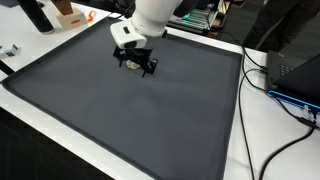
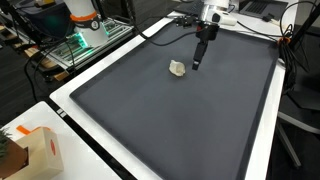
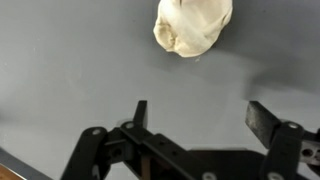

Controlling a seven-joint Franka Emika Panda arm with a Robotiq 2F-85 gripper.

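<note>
A small cream-white lumpy object [image 2: 178, 68] lies on the dark grey mat [image 2: 170, 120], toward its far side. My gripper [image 2: 196, 62] hangs just beside it, close above the mat, with the jaws spread wide. In the wrist view the lump [image 3: 192, 25] sits beyond the fingertips of the gripper [image 3: 200, 110], apart from them, and only bare mat [image 3: 70, 70] shows between the two black fingers [image 3: 262, 115]. In an exterior view the gripper [image 1: 137, 66] and the white arm stand over the mat [image 1: 120, 120], and the lump is partly hidden behind them.
A white border frames the mat [image 1: 235, 120]. Cables [image 1: 290, 105] and a black device [image 1: 295, 68] lie past one edge. A cardboard box [image 2: 40, 150] stands at a near corner, and a green lit board [image 2: 80, 42] and a dark bottle [image 1: 38, 15] are off the mat.
</note>
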